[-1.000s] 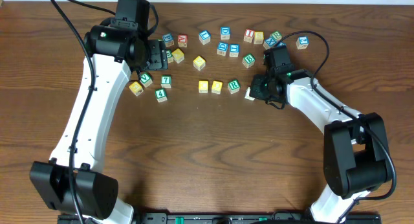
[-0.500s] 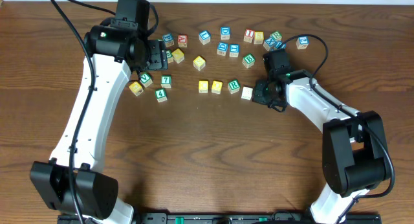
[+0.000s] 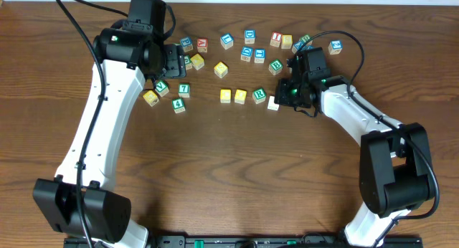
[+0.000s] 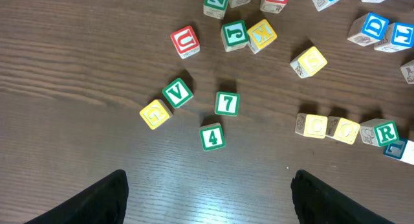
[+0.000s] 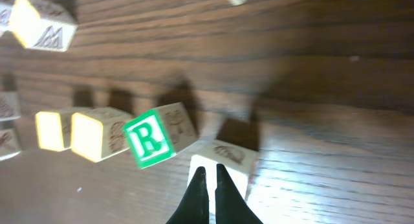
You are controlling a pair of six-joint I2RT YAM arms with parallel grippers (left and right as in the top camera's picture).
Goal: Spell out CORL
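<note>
Two pale yellow cubes, the C (image 4: 315,126) (image 3: 225,96) and the O (image 4: 345,129) (image 3: 240,96), stand in a row with the green R cube (image 3: 259,95) (image 5: 150,138) (image 4: 386,132). A fourth cube (image 3: 273,102) (image 5: 223,166) sits just right of the R and slightly nearer. Its top looks washed out, and a blue edge (image 4: 397,148) shows in the left wrist view. My right gripper (image 3: 281,97) (image 5: 209,175) is shut, its tips lying over that cube's top and gripping nothing. My left gripper (image 3: 172,60) (image 4: 207,191) hangs open over loose cubes, left of the row.
Loose cubes lie scattered behind the row, among them a green B (image 3: 275,65) and red-lettered ones (image 3: 202,44) (image 3: 276,39). Near my left gripper are a green V (image 4: 176,92), a 7 (image 4: 227,103), a 4 (image 4: 212,136) and a red U (image 4: 185,41).
My right gripper has shifted toward the back of the table and stays shut. The fourth cube has slid slightly left toward the R. The left arm has not moved.
</note>
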